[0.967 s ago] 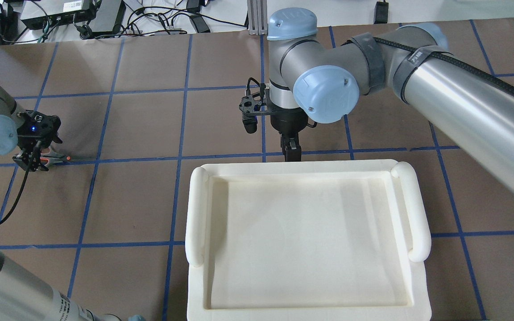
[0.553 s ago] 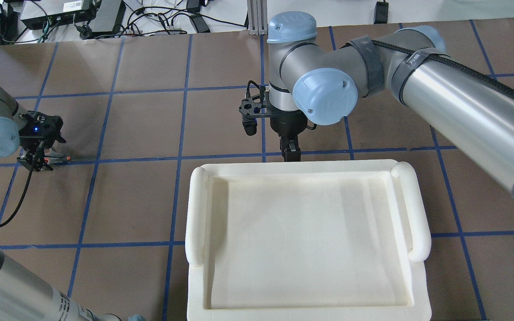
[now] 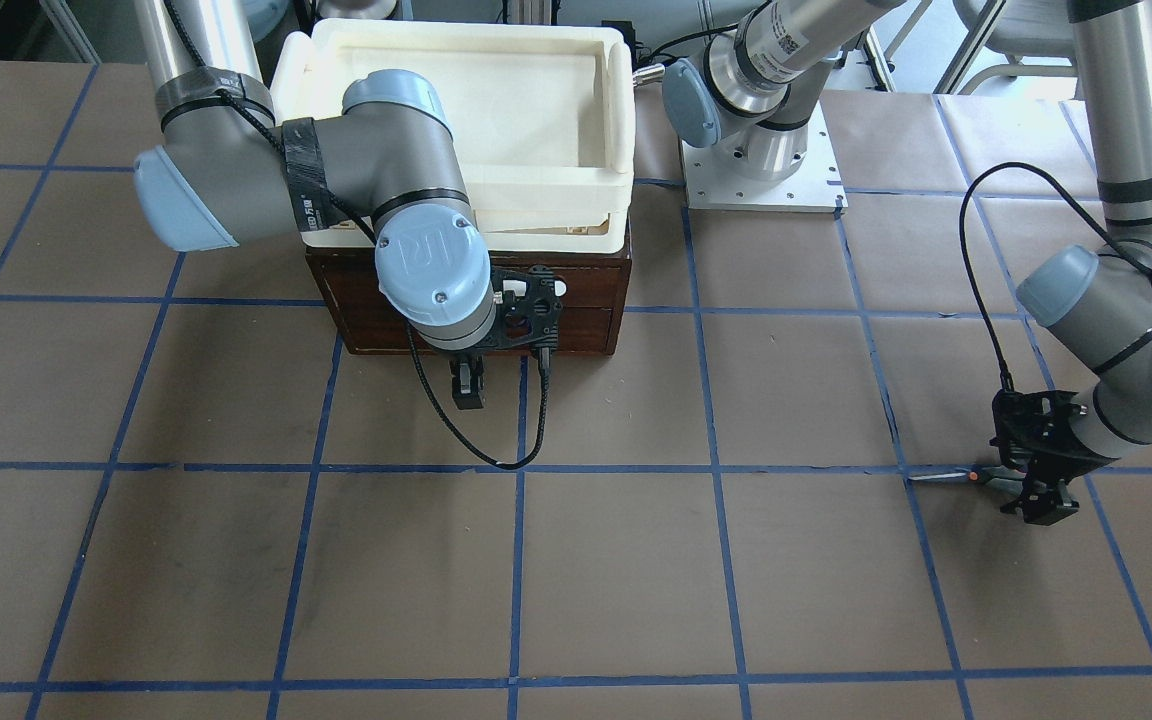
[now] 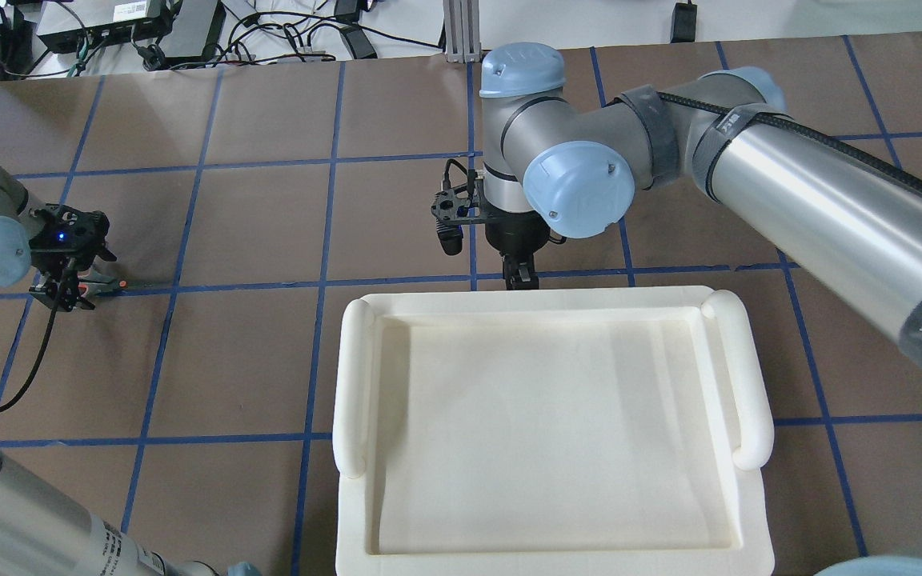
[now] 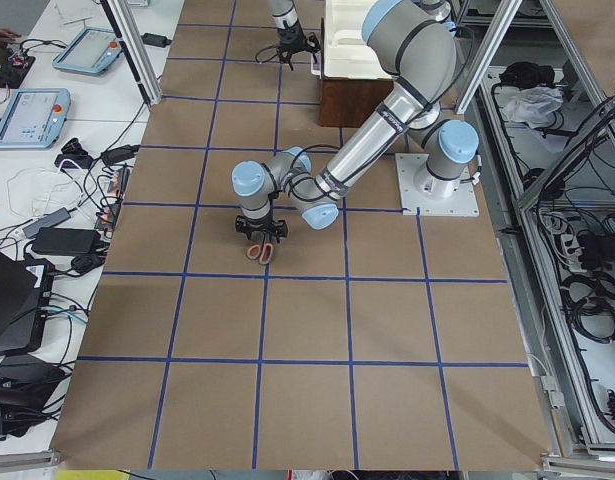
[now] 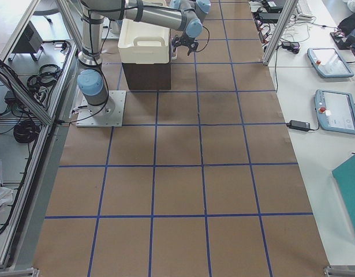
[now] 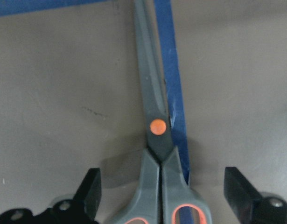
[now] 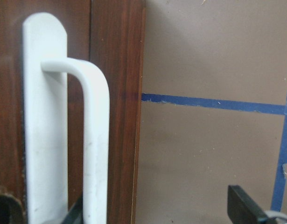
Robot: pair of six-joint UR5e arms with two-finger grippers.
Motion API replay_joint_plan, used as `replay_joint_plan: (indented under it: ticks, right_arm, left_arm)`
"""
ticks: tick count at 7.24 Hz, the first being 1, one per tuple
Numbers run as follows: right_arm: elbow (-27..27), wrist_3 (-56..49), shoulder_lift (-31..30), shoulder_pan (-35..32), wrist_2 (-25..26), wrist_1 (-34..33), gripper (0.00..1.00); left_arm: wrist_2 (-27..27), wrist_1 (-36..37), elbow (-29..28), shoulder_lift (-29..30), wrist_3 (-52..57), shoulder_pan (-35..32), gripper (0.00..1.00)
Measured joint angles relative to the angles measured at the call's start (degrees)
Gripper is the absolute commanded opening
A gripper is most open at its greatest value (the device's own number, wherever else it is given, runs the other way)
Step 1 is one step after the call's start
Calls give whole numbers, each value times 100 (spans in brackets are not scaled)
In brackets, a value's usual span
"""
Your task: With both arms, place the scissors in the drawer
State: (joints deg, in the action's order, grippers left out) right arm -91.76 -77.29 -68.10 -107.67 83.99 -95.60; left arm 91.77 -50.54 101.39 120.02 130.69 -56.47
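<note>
Currently, I am holding my left claw wide open and low over the scissors. Its two black fingers are standing on either side of the grey handle loops, apart from them and gripping nothing. The scissors are lying flat on the table with the blades closed. The orange pivot dot is showing just beyond the loops. The blades are pointing away from the claw, running along a blue tape line and partly overlapping it.

Farther off, I am holding my right claw open as well, at the front of the drawer. One finger is hanging out over the table. The other is showing only as a dark edge behind the white bar handle, so I cannot tell whether it is touching the handle. The handle is sitting at that finger's side of the gap, not in the middle.

From the front-facing camera the drawer is appearing shut, its front flush with the dark brown body. My right arm is bending down in front of it. A cream-white tray is resting on top. The scissors are lying well apart from the drawer, on the side where my left arm is working.
</note>
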Motion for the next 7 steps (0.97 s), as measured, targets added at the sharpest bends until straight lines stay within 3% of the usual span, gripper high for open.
replay_joint_plan:
  ticks: [1, 3, 5, 7]
  right_arm:
    - [-5, 14, 5, 0, 19, -82, 74]
    - [-9, 107, -13, -3, 43, -279, 70]
    - [5, 350, -31, -14, 39, -347, 70]
    - [46, 416, -34, -20, 46, -539, 65]
  left_arm:
    - [-23, 5, 3, 5, 33, 2, 73]
    - [-35, 16, 4, 10, 93, 7, 58]
    - [-37, 23, 3, 12, 123, 12, 29]
    - [-38, 44, -3, 10, 205, 16, 18]
